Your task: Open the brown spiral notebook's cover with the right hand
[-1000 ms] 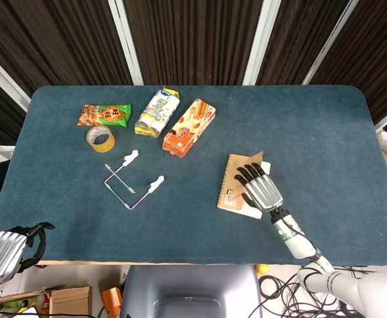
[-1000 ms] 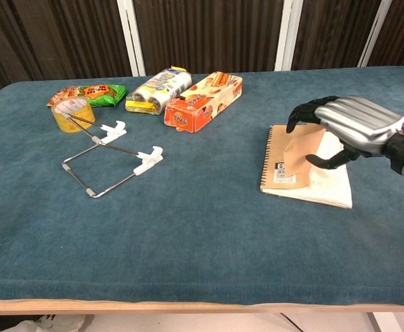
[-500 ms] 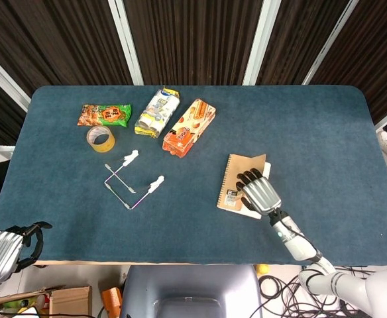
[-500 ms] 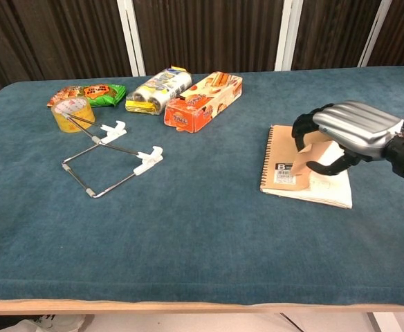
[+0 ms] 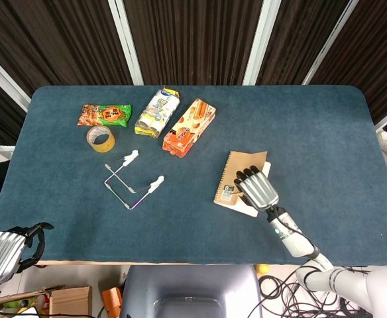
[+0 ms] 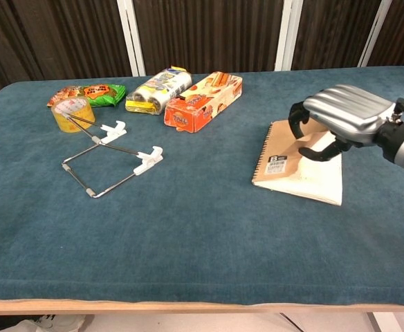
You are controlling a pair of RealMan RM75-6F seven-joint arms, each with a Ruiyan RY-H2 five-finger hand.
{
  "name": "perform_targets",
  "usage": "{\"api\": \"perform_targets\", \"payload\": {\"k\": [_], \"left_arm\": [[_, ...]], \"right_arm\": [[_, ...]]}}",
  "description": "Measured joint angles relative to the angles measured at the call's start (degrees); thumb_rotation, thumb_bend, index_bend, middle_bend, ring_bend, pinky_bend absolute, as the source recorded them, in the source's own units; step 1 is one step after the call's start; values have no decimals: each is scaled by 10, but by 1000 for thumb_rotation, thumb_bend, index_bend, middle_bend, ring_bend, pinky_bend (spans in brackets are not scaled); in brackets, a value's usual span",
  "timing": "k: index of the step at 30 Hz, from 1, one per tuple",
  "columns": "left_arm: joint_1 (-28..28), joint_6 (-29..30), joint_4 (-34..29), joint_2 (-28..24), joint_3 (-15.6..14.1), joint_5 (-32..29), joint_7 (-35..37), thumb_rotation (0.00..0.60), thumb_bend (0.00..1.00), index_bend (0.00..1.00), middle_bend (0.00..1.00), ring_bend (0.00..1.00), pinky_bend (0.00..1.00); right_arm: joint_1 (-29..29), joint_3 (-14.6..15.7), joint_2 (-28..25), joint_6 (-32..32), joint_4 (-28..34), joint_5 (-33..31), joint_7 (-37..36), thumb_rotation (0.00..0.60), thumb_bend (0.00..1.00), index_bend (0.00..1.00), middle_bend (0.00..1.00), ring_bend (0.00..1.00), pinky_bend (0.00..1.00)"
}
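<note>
We see the brown spiral-bound notebook (image 5: 236,180) (image 6: 292,166) lying flat on the blue felt-covered table (image 5: 180,218) (image 6: 188,242), right of centre, its wire spine facing left and white pages showing along its near right edge. Our silver right hand (image 5: 256,189) (image 6: 340,111) hangs over it, fingers (image 6: 300,119) curled down towards the cover; they grip its corner. Our left hand (image 5: 8,250) sits off the table's near-left corner, fingers curled inward.
</note>
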State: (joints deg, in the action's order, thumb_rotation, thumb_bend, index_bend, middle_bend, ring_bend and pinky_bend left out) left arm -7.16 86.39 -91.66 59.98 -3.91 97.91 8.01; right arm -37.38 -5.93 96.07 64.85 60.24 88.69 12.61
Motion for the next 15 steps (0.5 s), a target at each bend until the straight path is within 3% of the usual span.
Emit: {"api": "perform_targets", "payload": {"k": [9, 15], "left_arm": [[1, 2, 0, -1, 0, 1, 2, 600, 556, 381, 585, 633, 625], [1, 2, 1, -1, 0, 1, 3, 600, 555, 381, 584, 633, 625]], "right_arm": [[-62, -24, -28, -56, 77, 5, 82, 600, 325, 783, 385, 342, 344], [-106, -40, -19, -110, 61, -12, 99, 600, 326, 782, 385, 342, 345]]}}
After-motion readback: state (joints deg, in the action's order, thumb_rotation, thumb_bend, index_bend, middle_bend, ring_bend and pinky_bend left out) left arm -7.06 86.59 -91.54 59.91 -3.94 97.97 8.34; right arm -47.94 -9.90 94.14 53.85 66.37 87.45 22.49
